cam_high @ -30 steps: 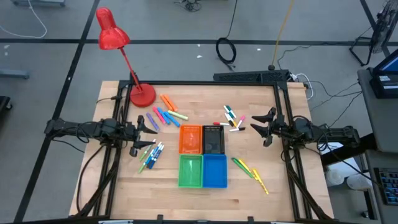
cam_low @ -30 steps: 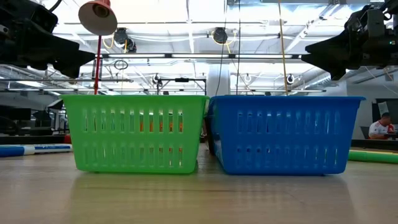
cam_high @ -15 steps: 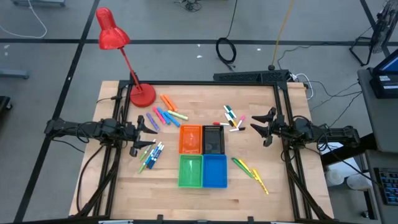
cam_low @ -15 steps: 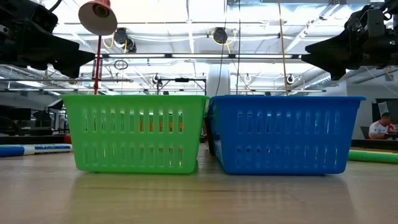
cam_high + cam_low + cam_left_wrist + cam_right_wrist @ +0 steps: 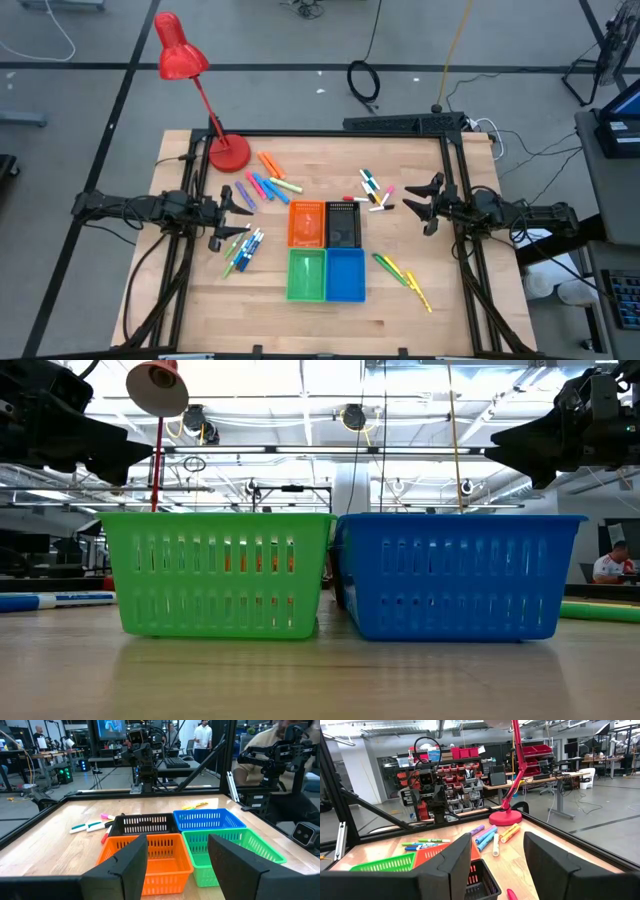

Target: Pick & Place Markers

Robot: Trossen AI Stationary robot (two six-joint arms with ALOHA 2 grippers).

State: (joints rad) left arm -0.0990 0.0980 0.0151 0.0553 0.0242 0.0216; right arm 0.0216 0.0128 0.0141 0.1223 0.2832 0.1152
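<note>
High view: left gripper (image 5: 240,199) and right gripper (image 5: 432,203) hung apart-fingered and empty either side of the bins (image 5: 326,250); markers (image 5: 268,184) lay scattered around them. Wrist views: fingers (image 5: 127,865) were spread. No pick had begun; next, a descent onto one marker.

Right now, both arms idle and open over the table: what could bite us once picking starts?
1. Markers lie in tight clusters: the bunch near the lamp base and the bunch by the left claw at. A grasp may catch two or nudge neighbours away.
2. The red lamp stands close behind that first bunch; the left arm could bump it.
3. The four bins are packed together, so a drop may land in the wrong one. The right claw waits by the right edge.
</note>
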